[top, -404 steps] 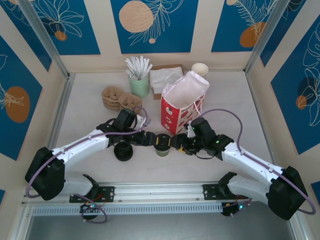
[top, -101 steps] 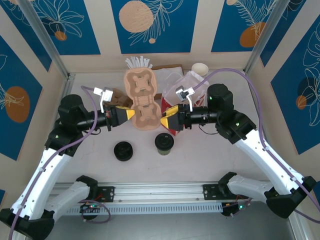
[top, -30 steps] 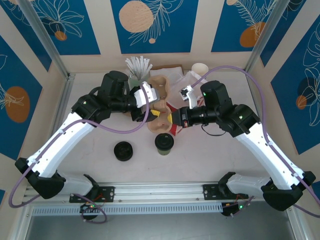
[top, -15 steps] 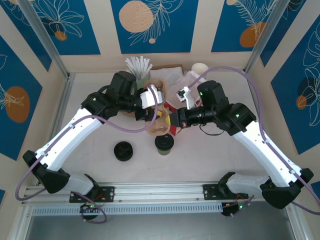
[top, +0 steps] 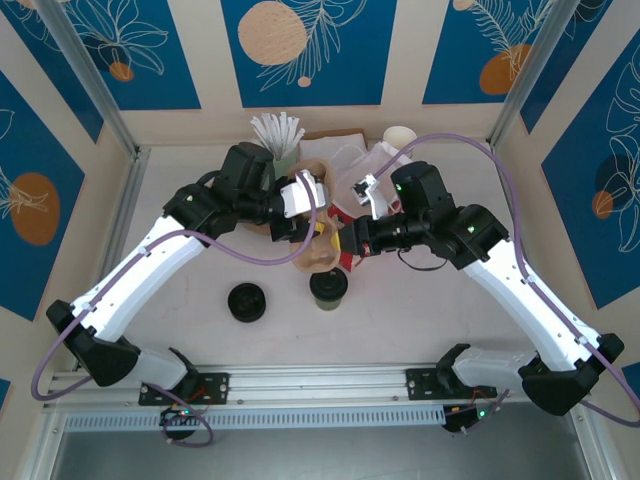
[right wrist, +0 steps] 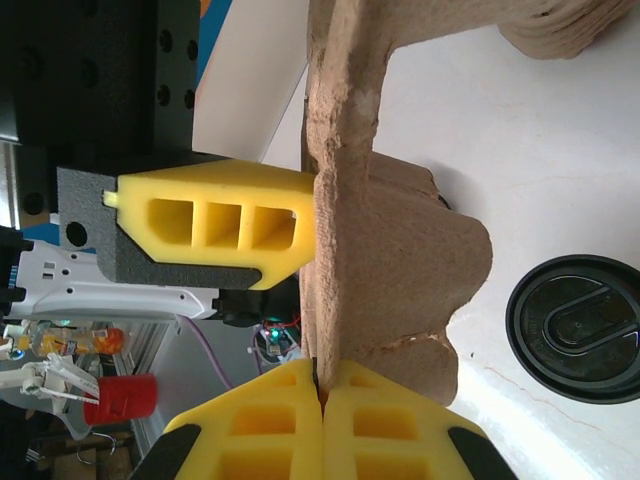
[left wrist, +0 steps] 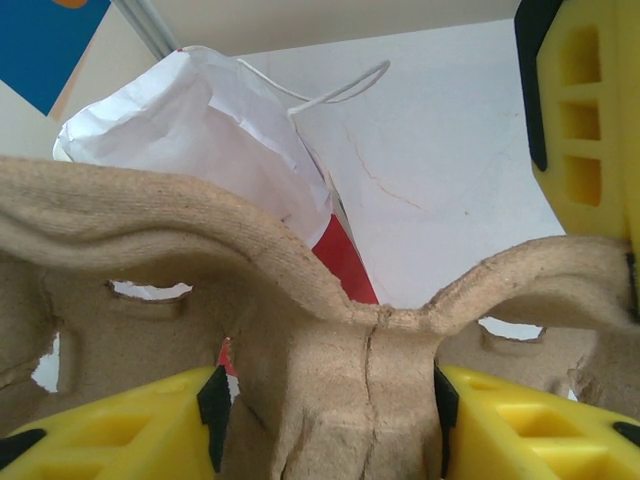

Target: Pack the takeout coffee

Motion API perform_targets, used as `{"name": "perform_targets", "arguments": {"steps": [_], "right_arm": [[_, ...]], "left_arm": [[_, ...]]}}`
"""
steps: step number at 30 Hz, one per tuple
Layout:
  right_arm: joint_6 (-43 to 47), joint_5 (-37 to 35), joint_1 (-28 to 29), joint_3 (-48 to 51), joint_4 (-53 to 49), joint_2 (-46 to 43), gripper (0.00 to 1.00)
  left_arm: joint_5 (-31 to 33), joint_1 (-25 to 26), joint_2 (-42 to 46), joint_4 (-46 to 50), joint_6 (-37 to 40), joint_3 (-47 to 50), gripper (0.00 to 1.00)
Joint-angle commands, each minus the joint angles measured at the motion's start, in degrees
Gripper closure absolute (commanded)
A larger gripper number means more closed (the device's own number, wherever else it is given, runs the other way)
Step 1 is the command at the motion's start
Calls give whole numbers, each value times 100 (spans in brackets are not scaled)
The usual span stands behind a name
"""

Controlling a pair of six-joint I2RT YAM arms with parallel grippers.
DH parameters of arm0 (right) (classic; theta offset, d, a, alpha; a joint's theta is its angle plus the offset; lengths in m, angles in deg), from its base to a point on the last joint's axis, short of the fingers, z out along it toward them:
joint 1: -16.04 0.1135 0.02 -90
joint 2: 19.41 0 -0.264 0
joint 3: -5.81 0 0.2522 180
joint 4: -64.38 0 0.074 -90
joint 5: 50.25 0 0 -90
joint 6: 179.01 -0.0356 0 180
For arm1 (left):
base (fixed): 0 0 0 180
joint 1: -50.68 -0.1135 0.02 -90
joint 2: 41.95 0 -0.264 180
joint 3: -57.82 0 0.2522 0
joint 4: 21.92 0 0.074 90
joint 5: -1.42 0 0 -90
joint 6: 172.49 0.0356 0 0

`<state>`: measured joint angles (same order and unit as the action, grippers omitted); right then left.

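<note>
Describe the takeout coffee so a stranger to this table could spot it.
Start at the tall red-and-white bag mid-table. Nearer the arm bases than it and the brown cardboard tray stands the takeout coffee, a short olive-green cup. Unlike the flat loose black lid to its left, its black lid sits on a cup.

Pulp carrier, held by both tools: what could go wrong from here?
The pulp carrier shows a crack down its middle, and the left tool and right tool both clamp it: opposing pulls could tear it. It hangs close by the takeout coffee, so lowering it might tip the cup.
</note>
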<state>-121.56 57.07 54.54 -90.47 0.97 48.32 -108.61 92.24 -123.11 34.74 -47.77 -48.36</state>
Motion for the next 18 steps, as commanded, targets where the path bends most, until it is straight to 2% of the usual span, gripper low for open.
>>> {"name": "perform_targets", "arguments": {"steps": [1, 12, 14, 18], "right_arm": [[48, 17, 17, -248, -214, -4, 100], [61, -79, 0, -358, -336, -30, 100], [31, -199, -35, -353, -344, -81, 98], [-36, -390, -146, -291, -313, -277, 85]], "left_arm": [[-34, 66, 154, -5, 104, -11, 47], [-96, 67, 165, -9, 116, -90, 56], [-97, 69, 160, -39, 52, -130, 58], [-180, 64, 76, -32, -94, -278, 59]]}}
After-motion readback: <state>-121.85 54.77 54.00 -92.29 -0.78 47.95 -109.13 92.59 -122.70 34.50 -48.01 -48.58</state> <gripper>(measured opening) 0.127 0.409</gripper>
